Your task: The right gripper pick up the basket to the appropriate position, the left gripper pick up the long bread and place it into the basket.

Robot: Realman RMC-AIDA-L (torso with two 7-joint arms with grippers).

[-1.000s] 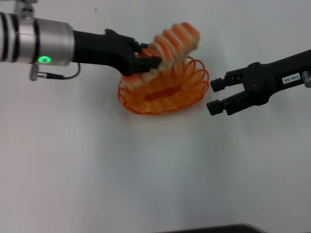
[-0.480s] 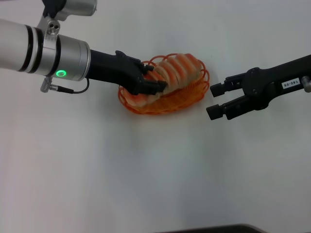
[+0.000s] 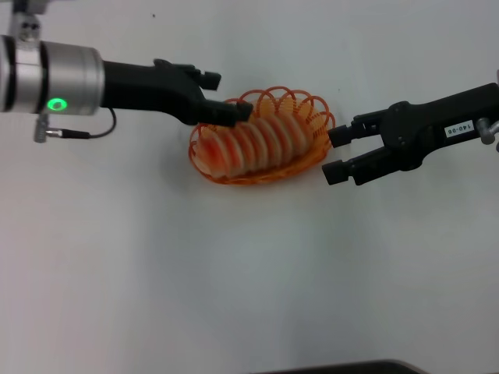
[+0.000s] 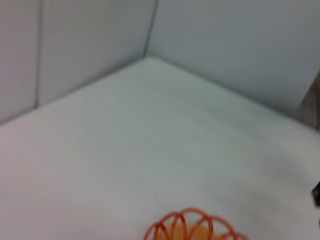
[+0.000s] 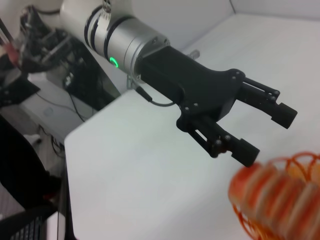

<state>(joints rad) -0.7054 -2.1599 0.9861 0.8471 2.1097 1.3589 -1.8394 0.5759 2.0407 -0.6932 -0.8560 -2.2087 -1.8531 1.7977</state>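
Note:
The orange wire basket (image 3: 310, 106) sits on the white table at the middle back. The long bread (image 3: 253, 144), orange-red with cream stripes, lies inside it lengthwise. My left gripper (image 3: 226, 97) is open and empty, just above the basket's left back rim, clear of the bread. It also shows in the right wrist view (image 5: 267, 132), open above the bread (image 5: 272, 192). My right gripper (image 3: 337, 153), with the white label, is open and empty just right of the basket. The left wrist view shows only a bit of the basket rim (image 4: 172, 225).
The white table (image 3: 234, 273) spreads wide in front of the basket. Grey walls (image 4: 225, 40) stand behind the table. A dark edge (image 3: 343, 368) shows at the table's front. Equipment and cables (image 5: 35, 45) stand beyond the table's left side.
The left gripper lowered the bread into the basket, let go of it and drew back up and left. The bread now lies flat. The right gripper moved slightly closer to the basket.

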